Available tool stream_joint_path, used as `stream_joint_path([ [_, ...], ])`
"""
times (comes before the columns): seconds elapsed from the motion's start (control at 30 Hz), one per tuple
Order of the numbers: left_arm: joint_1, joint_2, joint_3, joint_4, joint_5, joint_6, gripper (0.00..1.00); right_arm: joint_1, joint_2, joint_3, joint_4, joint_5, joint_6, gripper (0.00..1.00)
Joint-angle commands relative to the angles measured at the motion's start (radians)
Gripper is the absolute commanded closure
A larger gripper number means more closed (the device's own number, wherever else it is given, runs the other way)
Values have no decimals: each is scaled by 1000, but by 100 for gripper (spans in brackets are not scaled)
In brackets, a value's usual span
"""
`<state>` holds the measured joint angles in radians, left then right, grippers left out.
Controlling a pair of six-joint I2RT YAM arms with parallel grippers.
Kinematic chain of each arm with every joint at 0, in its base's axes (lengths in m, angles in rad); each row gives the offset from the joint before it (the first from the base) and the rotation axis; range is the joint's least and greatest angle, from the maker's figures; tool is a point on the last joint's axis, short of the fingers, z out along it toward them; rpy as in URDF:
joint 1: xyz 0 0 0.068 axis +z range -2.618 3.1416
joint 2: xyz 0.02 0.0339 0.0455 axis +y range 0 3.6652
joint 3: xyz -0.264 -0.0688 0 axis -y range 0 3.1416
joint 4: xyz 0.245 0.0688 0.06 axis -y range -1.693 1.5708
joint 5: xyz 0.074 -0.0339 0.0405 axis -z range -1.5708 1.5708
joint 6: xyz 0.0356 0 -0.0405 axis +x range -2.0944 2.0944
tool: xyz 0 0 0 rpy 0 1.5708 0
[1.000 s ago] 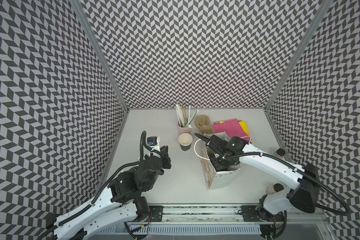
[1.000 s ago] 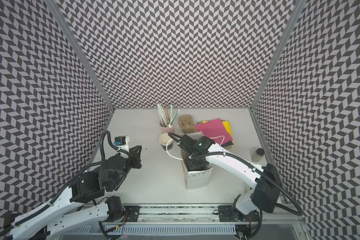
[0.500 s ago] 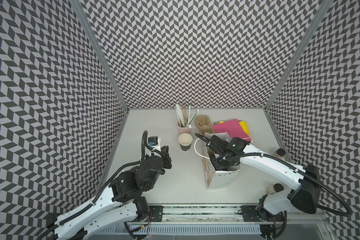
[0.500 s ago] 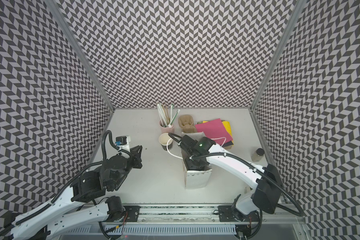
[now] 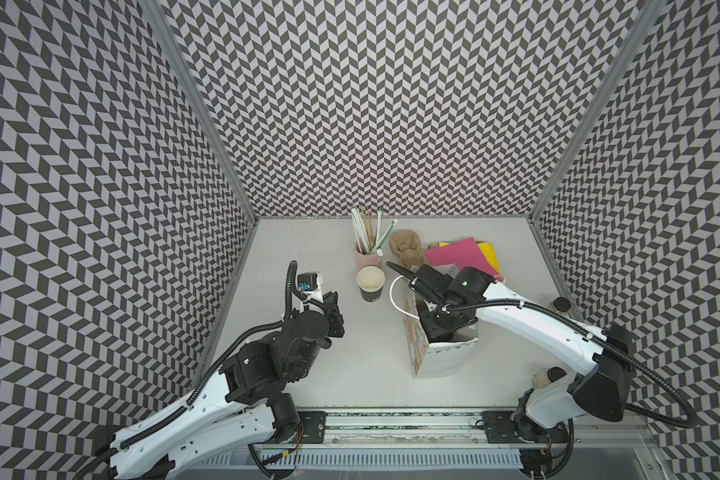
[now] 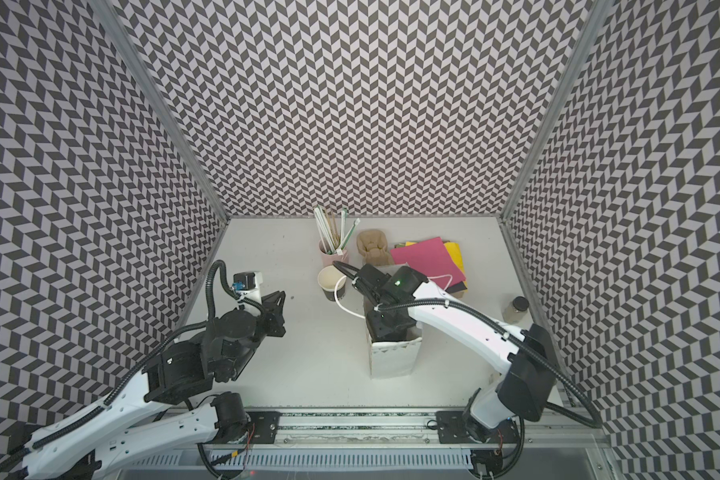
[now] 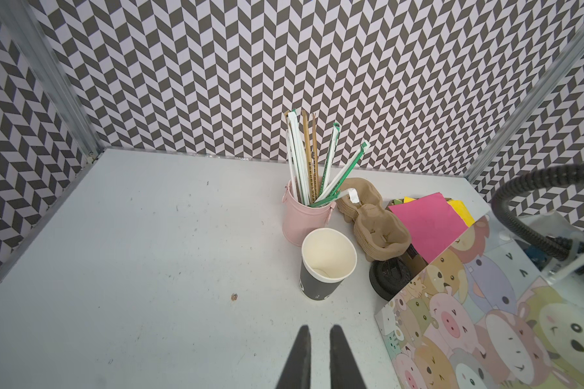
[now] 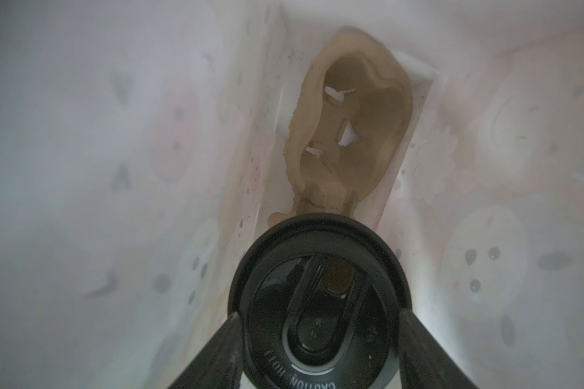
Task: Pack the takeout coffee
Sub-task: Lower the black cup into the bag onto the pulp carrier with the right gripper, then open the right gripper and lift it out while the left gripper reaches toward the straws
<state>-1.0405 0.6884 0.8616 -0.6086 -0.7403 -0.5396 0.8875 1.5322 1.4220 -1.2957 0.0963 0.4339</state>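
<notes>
left gripper: fingers nearly together, holding nothing, over bare table with open room all round.
lidless cup: upright, near the corner of the bag, apart from it.
right gripper: down inside the bag's open mouth, walls close on both sides. It is clamped on the lid rim of the takeout coffee.
tan carrier: on the bag's floor, just beyond the coffee.

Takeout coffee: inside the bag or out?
Inside. Right wrist view: the takeout coffee, lid on, is gripped by the right pincer, with walls of the paper bag all around and a pulp cup carrier deeper in.
</notes>
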Motion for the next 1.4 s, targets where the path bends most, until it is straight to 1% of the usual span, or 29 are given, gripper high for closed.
stream_joint_path([
  [0.0, -4, 4, 10, -18, -26, -9, 86, 5, 9, 34, -24, 2, -9, 35],
  [0.1, -5, 4, 10, -19, -27, -9, 86, 5, 9, 38, -25, 2, -12, 30],
  [0.23, -4, 8, 11, -19, -26, -8, 86, 5, 1, 60, -28, 12, -13, 17],
  [0.3, -4, 10, 11, -19, -25, -8, 86, 5, -4, 74, -27, 14, -14, 14],
  [0.33, -4, 10, 11, -19, -26, -9, 86, 5, -7, 84, -28, 17, -12, 11],
  [0.37, -4, 11, 11, -19, -26, -8, 86, 5, -9, 92, -27, 17, -13, 4],
  [0.4, -4, 13, 11, -18, -26, -8, 86, 5, -10, 99, -28, 17, -15, 1],
  [0.7, -4, 19, 11, -20, -25, -8, 85, 5, -22, 132, -28, 26, -17, 1],
  [0.87, -4, 26, 11, -21, -23, -8, 85, 5, -48, 190, -29, 53, -17, 1],
  [1.07, -5, 30, 11, -20, -20, -7, 85, 0, -57, 246, -30, 58, -29, 1],
  [1.17, -4, 30, 10, -18, -20, -7, 85, -10, -58, 310, -30, 70, -36, 1],
  [1.23, -4, 32, 9, -16, -19, -7, 84, -17, -58, 384, -30, 81, -47, 1],
  [1.3, -4, 33, 7, -9, -16, -1, 82, -28, -58, 467, -30, 92, -57, 1],
  [1.37, -1, 34, 5, 4, -8, 9, 78, -37, -54, 568, -30, 102, -70, 1],
])
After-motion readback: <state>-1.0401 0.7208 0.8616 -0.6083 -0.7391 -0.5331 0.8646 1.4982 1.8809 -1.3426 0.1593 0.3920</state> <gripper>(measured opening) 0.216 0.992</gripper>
